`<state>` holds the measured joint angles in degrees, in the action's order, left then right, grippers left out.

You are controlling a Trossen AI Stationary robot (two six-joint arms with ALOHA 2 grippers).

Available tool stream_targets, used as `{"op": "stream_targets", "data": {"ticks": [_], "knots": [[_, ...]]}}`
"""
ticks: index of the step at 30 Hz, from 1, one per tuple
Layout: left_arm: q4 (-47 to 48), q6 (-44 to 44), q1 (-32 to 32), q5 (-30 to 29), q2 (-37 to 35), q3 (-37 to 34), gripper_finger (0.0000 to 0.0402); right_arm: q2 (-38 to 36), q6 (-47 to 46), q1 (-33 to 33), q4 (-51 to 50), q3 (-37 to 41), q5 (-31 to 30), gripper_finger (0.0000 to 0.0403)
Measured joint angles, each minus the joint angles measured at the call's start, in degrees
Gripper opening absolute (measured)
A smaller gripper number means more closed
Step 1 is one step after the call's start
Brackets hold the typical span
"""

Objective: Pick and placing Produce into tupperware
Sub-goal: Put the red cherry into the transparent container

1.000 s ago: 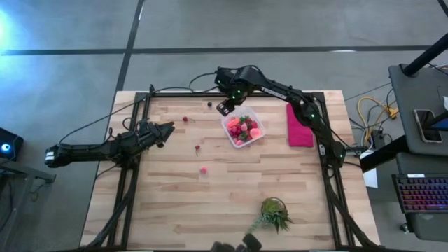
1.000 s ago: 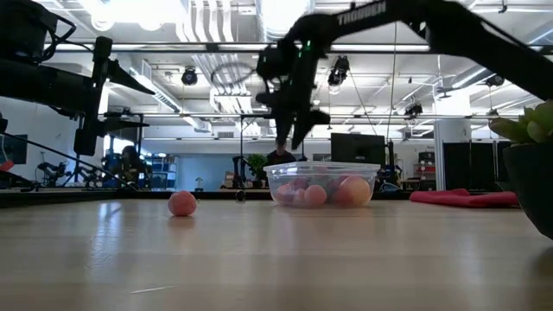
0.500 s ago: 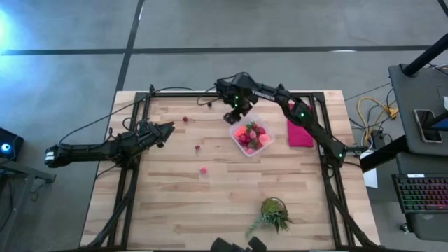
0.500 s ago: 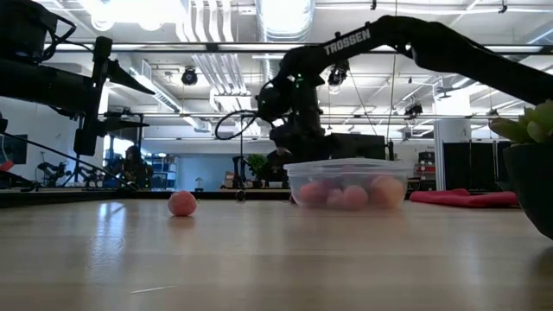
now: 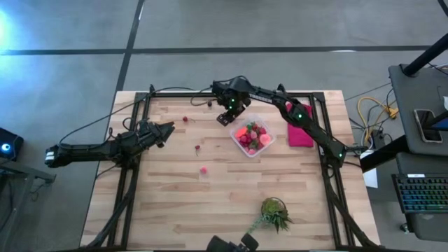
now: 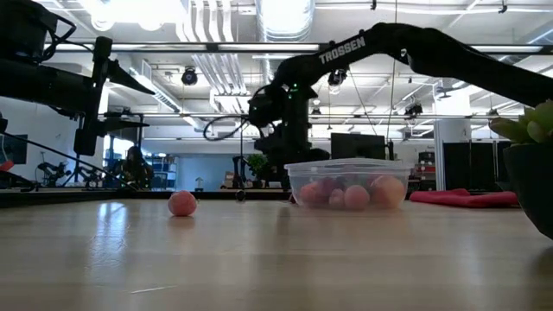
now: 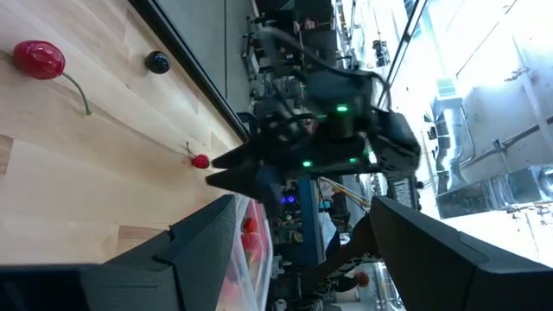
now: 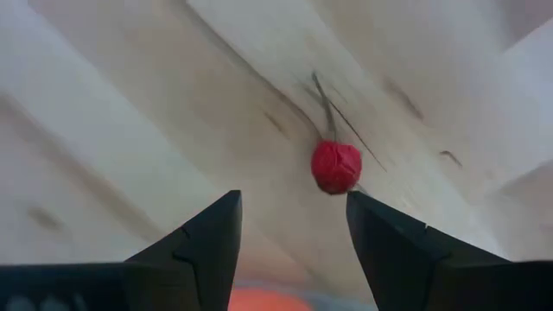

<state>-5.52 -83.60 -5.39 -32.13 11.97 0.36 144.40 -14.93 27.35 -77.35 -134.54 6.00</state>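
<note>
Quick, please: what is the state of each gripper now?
Left gripper: open, holding nothing.
Right gripper: open, empty, above a red cherry.

Grey floor [image 5: 70, 28] with dark seams surrounds the wooden table [image 5: 175, 203]; ceiling lights [image 6: 130, 10], ducts [image 6: 207, 52] and monitors [image 6: 356, 147] fill the room.
</note>
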Motion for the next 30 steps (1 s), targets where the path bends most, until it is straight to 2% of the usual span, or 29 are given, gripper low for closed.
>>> {"op": "stream_targets", "data": {"ticks": [20, 30], "knots": [[0.0, 0.0, 0.0, 0.0, 0.0, 0.0, 0.0255, 1.5, 0.0, 1.5, 3.0, 0.0, -2.8, 0.0179], [0.0, 0.0, 0.0, 0.0, 0.0, 0.0, 0.0255, 1.5, 1.4, 1.5, 3.0, 0.0, -2.9, 0.0118]]}}
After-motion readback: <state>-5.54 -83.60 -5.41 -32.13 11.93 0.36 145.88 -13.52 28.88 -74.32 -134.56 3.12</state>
